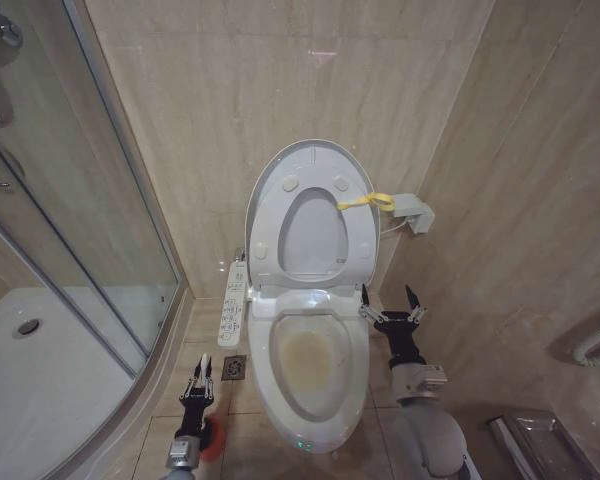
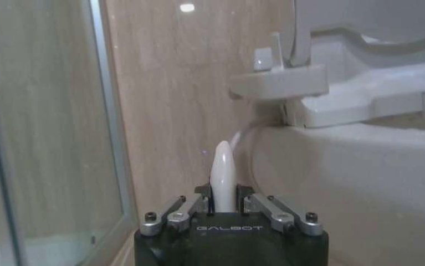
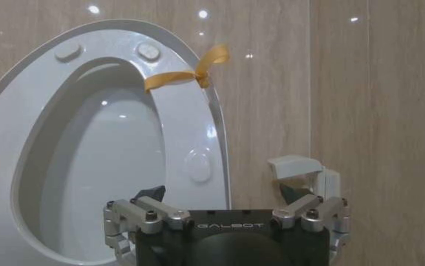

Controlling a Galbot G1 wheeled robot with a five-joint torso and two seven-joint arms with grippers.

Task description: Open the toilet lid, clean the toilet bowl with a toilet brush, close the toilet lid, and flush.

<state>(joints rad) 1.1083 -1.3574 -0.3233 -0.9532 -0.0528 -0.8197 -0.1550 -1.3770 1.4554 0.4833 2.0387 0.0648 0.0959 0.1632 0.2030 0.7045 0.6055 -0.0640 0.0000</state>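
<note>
The toilet lid [image 1: 310,165] stands raised against the wall at the upper centre of the head view, the seat ring up with it, a yellow strap [image 1: 365,202] tied at its right edge; so the opening looks done and the brushing is the step in hand. The left gripper [image 1: 202,372], low at the lower left beside the bowl, is closed on the thin white handle of the toilet brush [image 2: 222,174], which rises between its fingers in the left wrist view; a red holder [image 1: 215,440] sits just beneath on the floor. To do this well, I would lift the brush straight up until it clears the holder, then carry it over the rim without knocking the side control panel [image 1: 234,303]. The toilet bowl [image 1: 315,365], lower centre, is white with a yellowish-brown stain on its floor; scrubbing should aim there. The right gripper [image 1: 388,300] hovers with fingers spread, holding nothing, just right of the bowl.
</note>
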